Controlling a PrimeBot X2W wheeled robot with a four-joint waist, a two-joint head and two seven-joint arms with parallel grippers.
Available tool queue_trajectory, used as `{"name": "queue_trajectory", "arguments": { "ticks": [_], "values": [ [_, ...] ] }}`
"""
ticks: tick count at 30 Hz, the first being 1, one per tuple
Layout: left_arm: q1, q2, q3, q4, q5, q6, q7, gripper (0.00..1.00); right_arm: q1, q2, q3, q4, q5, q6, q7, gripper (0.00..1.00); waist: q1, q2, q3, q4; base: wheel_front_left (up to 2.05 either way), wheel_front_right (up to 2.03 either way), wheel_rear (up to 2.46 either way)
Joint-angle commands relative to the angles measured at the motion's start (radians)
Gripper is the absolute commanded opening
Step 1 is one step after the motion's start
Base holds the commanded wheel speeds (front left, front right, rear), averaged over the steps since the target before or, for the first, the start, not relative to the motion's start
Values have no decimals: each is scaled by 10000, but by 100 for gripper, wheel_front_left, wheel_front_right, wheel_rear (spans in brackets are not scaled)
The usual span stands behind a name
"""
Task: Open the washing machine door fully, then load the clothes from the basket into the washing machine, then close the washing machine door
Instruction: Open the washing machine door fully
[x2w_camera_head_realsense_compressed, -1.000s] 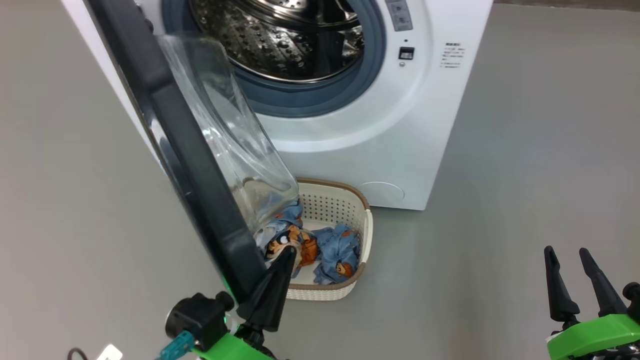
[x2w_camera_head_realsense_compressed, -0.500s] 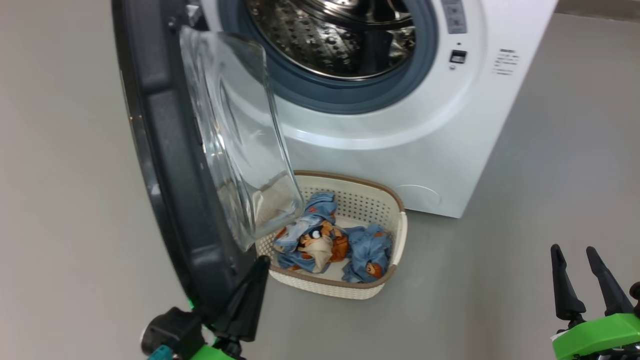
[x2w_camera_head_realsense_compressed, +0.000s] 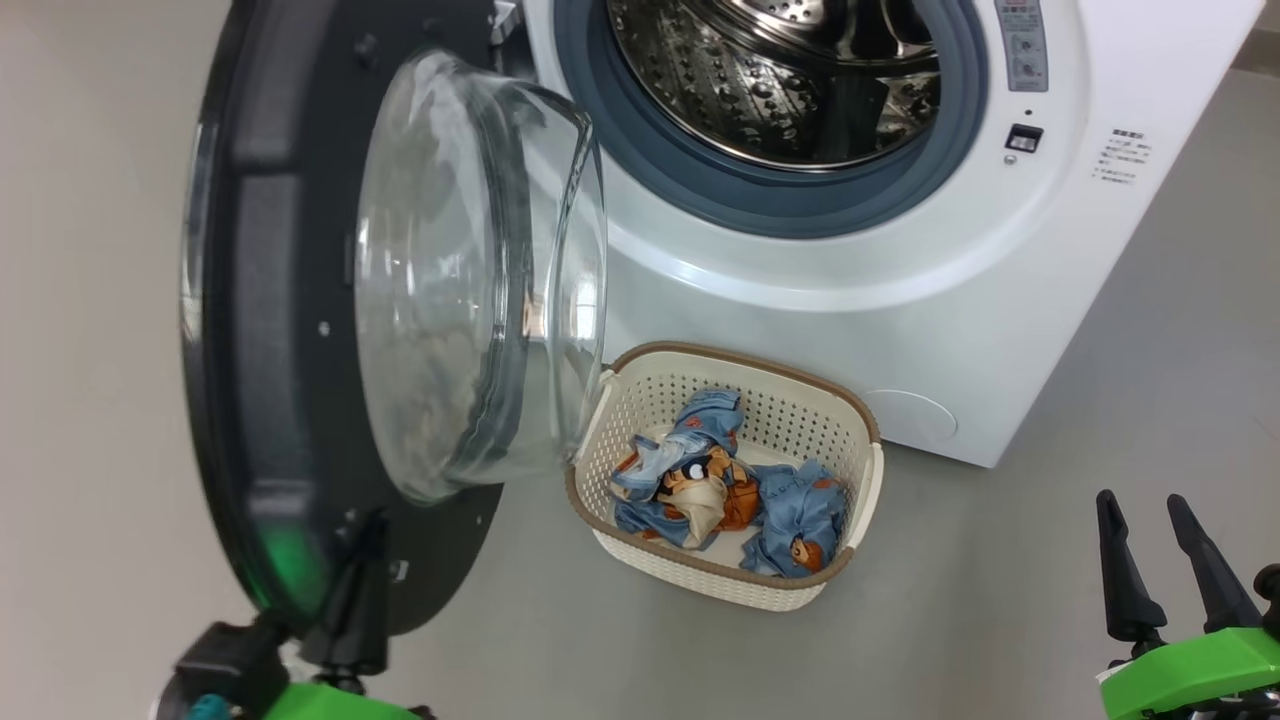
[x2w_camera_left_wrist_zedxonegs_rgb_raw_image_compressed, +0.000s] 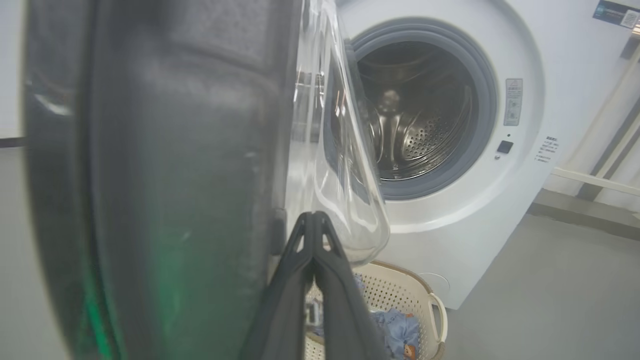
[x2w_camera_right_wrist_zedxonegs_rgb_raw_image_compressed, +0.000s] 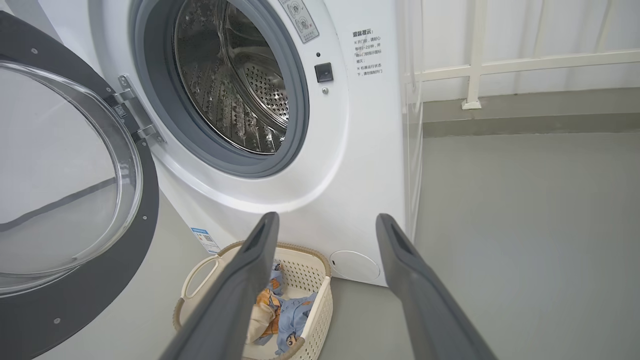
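Observation:
The washing machine stands with its steel drum exposed. Its door hangs wide open at the left, the clear glass bowl bulging toward the machine. My left gripper is shut, with its tips pressed against the lower inner rim of the door; the left wrist view shows the joined fingertips beside the glass. The cream basket sits on the floor before the machine, holding the blue bear-print clothes. At the lower right my right gripper stands open and empty, far from the basket.
Grey floor stretches around the basket and to the right of the machine. In the right wrist view a white railing and a low step run behind the machine on the right side.
The door has swung wider open to the left, with my shut left gripper following its lower rim. The head camera has shifted too. The door no longer covers the basket. The right gripper has also moved.

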Motion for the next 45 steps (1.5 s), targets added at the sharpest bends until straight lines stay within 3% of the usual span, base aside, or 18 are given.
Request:
{"name": "queue_trajectory", "arguments": {
  "ticks": [1,15,29,45],
  "values": [
    [-171,261,746,-81,152,166,-63,0,-126,-104,221,-223,-112,16,-120,100,0,0,-74,99,0,0,0],
    [-1409,700,2397,1243,308,158,-63,0,52,-15,102,-232,-77,16,-120,100,0,0,-91,115,0,0,0],
    [-3247,1221,4083,2865,898,56,-63,0,-182,-256,-40,-281,-122,16,-120,100,0,0,602,-196,0,0,0],
    [-4887,2314,6033,4906,1226,-287,-63,0,-796,-588,101,-341,-199,16,-120,100,0,0,1543,-475,0,0,0]
  ]
}}
